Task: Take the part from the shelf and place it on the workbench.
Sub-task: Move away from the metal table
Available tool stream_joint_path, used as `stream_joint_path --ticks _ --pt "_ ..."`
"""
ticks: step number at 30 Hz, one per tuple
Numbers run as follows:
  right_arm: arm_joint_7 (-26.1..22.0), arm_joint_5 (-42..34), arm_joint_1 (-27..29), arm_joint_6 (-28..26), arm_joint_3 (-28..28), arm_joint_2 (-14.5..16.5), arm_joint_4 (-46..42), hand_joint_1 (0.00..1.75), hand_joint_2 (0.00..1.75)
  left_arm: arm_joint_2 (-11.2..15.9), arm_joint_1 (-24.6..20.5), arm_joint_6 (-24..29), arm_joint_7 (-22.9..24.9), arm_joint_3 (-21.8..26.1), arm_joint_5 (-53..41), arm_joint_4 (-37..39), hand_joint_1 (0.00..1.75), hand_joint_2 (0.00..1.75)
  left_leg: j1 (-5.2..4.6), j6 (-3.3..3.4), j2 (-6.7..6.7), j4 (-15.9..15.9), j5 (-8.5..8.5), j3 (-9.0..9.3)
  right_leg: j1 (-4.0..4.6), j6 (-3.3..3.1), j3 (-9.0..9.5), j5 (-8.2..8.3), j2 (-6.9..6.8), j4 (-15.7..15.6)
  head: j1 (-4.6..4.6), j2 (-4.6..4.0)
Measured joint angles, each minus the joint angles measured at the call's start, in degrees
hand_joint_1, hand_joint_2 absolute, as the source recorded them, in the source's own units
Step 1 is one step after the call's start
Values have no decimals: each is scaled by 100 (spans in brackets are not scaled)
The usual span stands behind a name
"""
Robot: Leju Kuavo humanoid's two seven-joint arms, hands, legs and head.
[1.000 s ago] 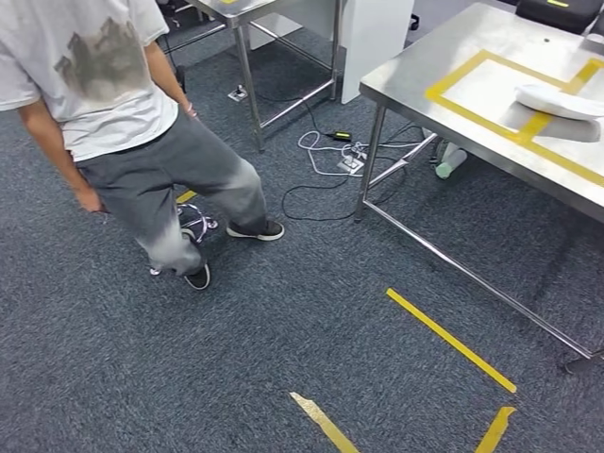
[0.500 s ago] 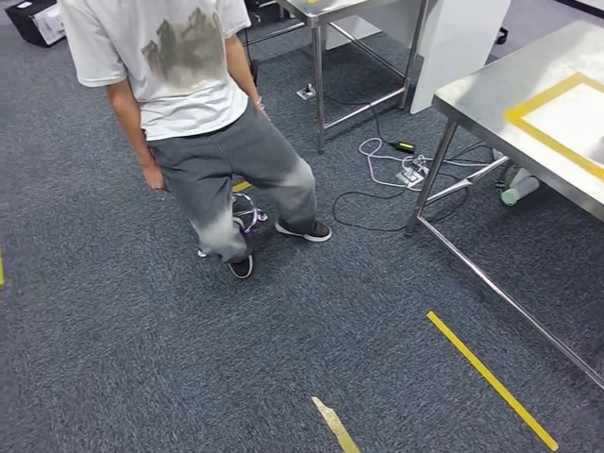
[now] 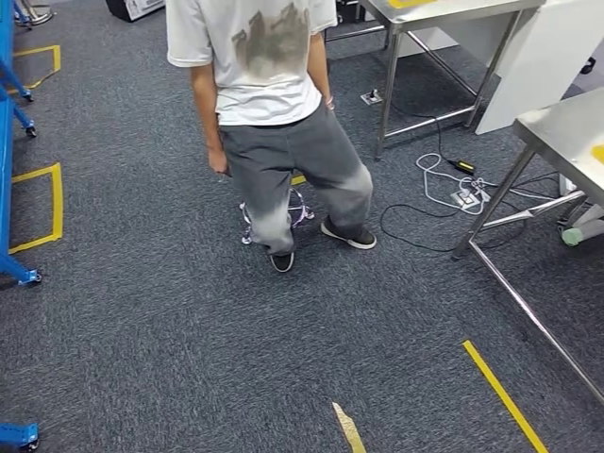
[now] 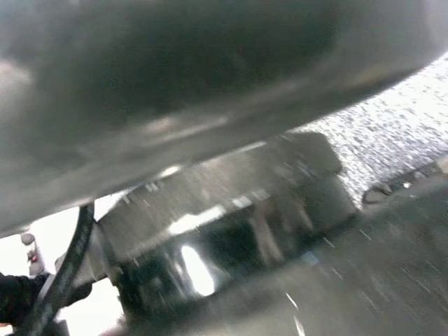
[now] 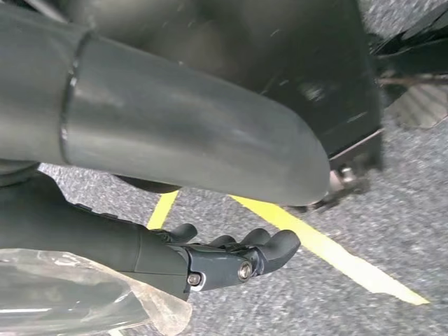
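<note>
Where the part lay could not be told. The one candidate was a crumpled sheet of clear plastic film beside the base of the right hand in the right wrist view. What it wrapped, if anything, was not visible. The dark fingers of that hand reached out over the grey carpet in a loose curve, slightly apart, with nothing between them. The left wrist view was smeared into dark, blurred shapes, so whether the left hand's fingers were apart or together could not be told.

From the head view, one person in a white printed T-shirt and grey trousers stood with knees bent, just in front of a small wheeled base. Two steel-legged tables were visible: one far table with yellow tape on top and one near table at the right edge. One white panel leaned between them. A tangle of white and black cables lay on the carpet under and between the tables. The blue frame of the shelf ran down the left edge. Beside it were two yellow tape outlines. One long yellow strip and one short gold strip lay closer in.
</note>
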Motion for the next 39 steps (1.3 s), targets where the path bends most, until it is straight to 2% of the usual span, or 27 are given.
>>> stream_joint_path --ticks 1,3,5,6,7,8,10,12,14,15,17,18,20,21,22,23,25,27,29,31,32,34,35,36,37,38,39 --pt "7 1 -9 26 3 2 0 0 0 2 -2 -1 0 2 -10 0 0 0 8 40 -63 -18 15 11 -12 17 -53 -102 129 146 11 0" --pt "51 7 0 88 8 1 0 0 0 2 -17 -2 0 4 -34 -1 0 0 12 98 -198 -33 32 18 -19 20 -375 -430 471 809 37 0" --pt "99 8 34 133 8 -3 0 0 0 2 -24 -1 1 5 -48 0 0 0 -7 122 -356 -30 29 20 0 -6 -797 -653 617 1556 42 0" --pt "110 7 46 143 8 -5 0 0 0 4 -21 -1 1 7 -49 0 0 0 -20 127 -439 -29 26 26 15 -31 -920 -610 643 1694 42 0" --pt "109 9 52 127 8 -6 0 0 0 4 -19 -1 5 9 -50 0 0 0 -31 130 -526 -28 25 34 35 -68 -931 -445 669 1587 41 0" --pt "90 13 53 81 9 -7 0 0 0 3 -18 -2 9 12 -50 -1 0 0 -39 130 -613 -28 24 44 58 -115 -841 -201 720 1279 40 0" --pt "-8 14 56 -113 15 -7 0 0 0 -16 -24 -7 27 22 -52 -1 0 0 -47 124 -778 -22 21 48 90 -218 -545 210 980 480 38 0" --pt "-110 2 55 -329 22 -7 0 0 0 -35 -28 -20 68 33 -99 0 0 0 -36 89 -913 -21 27 25 105 -254 -344 308 1155 72 37 0" --pt "-144 -7 45 -428 28 -2 0 0 0 -34 -16 -31 136 37 -178 1 0 0 -19 33 -1014 -35 42 0 102 -253 -268 316 1062 -10 37 0" --pt "-155 1 40 -441 35 3 0 0 0 -29 -11 -33 165 37 -207 1 0 0 -18 8 -945 -16 23 -9 93 -265 -243 339 992 -57 34 0" --pt "-187 30 37 -429 52 15 0 0 0 -14 -17 -29 197 37 -237 1 0 0 -18 -52 -635 264 -177 -121 65 -301 -185 372 825 -153 7 0" --pt "-199 42 47 -420 59 17 0 0 0 -8 -24 -24 202 37 -243 1 0 0 -3 -94 -459 579 -352 -263 65 -314 -163 368 729 -172 -6 0" --pt "-202 43 73 -406 62 20 0 0 0 7 -26 -5 205 38 -248 1 0 0 58 -186 -322 1269 -646 -592 61 -316 -145 343 522 -178 -16 0" --pt "-196 38 79 -401 61 20 0 0 0 16 -18 8 202 40 -248 1 0 0 93 -229 -294 1441 -669 -679 56 -305 -139 328 426 -176 -15 0" --pt "-188 35 78 -393 61 20 0 0 0 27 -7 20 191 44 -247 1 0 0 126 -269 -268 1384 -574 -654 44 -285 -128 312 343 -175 -14 0" --pt "-173 35 74 -378 61 20 0 0 0 38 2 29 175 48 -246 1 0 0 155 -306 -225 1126 -394 -527 26 -255 -110 292 269 -170 -16 0" --pt "-119 46 71 -331 61 15 0 0 0 46 4 43 131 56 -246 1 0 0 177 -358 5 393 -47 -171 15 -162 -76 229 136 -134 -30 0" --pt "-60 57 68 -285 62 5 0 0 0 34 -10 54 109 72 -244 0 0 0 152 -285 165 29 30 3 34 -67 -70 157 35 -96 -32 0" --pt "-31 63 50 -263 66 1 0 0 0 27 -4 59 107 101 -237 1 0 0 119 -148 81 30 -23 2 27 -8 -7 115 -63 -101 -18 0" --pt "-26 78 23 -237 77 4 0 0 0 31 7 59 106 129 -227 1 0 0 108 -58 -42 28 -30 7 -14 43 10 7 29 -14 -5 0" --pt "-26 90 17 -217 85 7 0 0 0 32 3 60 107 139 -222 1 0 0 107 -19 -106 24 -24 12 -27 57 -83 -120 173 183 3 0" --pt "-16 117 29 -176 97 8 0 0 0 35 -11 60 107 150 -221 0 0 0 87 42 -243 21 -29 13 -24 38 -460 -466 494 922 24 0" --pt "-7 125 44 -165 99 7 0 0 0 37 -15 58 108 154 -221 1 0 0 68 63 -325 21 -34 15 -12 17 -692 -594 575 1328 29 0" --pt "1 129 57 -159 101 7 0 0 0 43 -14 56 110 157 -223 0 0 0 49 76 -411 22 -41 21 4 -13 -873 -623 617 1593 32 0" --pt "3 134 65 -159 106 7 0 0 0 50 -11 49 115 162 -227 1 0 0 30 85 -502 22 -46 31 21 -50 -965 -533 642 1648 34 0" --pt "3 137 65 -163 121 8 0 0 0 58 -8 39 121 168 -235 1 0 0 15 90 -592 23 -50 42 39 -95 -946 -334 673 1468 32 0" --pt "2 137 60 -172 147 8 0 0 0 64 -6 25 129 173 -249 0 0 0 6 93 -682 23 -54 54 57 -144 -837 -74 747 1109 32 0"
